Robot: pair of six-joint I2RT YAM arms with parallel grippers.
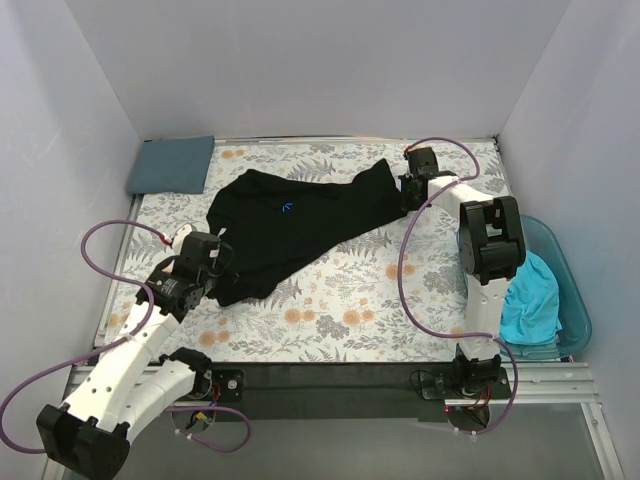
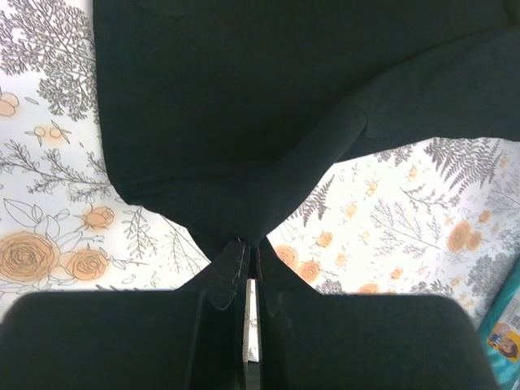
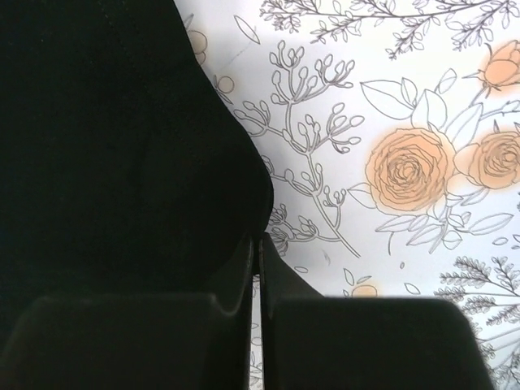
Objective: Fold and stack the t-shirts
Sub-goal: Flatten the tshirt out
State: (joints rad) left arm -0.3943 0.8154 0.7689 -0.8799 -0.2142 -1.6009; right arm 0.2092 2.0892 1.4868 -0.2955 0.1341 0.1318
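The left gripper (image 2: 248,244) and the right gripper (image 3: 258,240) are each closed on an edge of the black t-shirt (image 1: 290,220). They should lift together evenly, so that the cloth spreads flat.

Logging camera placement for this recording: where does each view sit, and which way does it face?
Top external: above and behind the arm bases, looking down on the table cloth and black t-shirt; both arms show, left pincer and right pincer at the shirt's opposite ends.
Left wrist: on the left arm, looking along its shut pincer at shirt cloth bunched in the tips.
Right wrist: on the right arm, looking past its shut pincer at the shirt's edge.
Shared: all views show the black t-shirt on the table cloth.
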